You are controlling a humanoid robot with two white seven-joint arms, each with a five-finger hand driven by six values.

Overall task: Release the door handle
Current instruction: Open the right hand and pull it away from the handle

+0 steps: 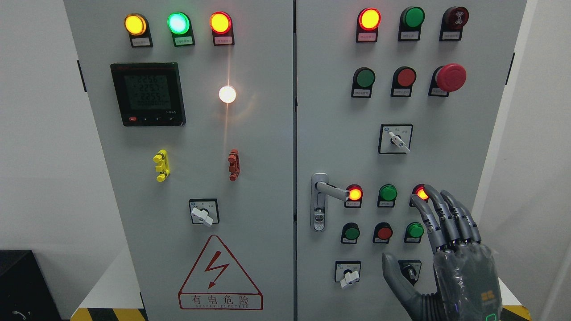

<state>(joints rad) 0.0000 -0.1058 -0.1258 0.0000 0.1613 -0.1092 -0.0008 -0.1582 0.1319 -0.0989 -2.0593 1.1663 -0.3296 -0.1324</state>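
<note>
Our right hand point(446, 249) hangs open, fingers spread, well right of the door handle point(328, 191) on the cabinet door's left edge, so we judge the handle released.

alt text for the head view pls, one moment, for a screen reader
The robot's grey right hand, fingers spread and holding nothing, hovers in front of the grey two-door electrical cabinet, apart from the silver lever door handle to its left. Indicator lamps, push buttons and a red mushroom stop button cover the doors.
</note>
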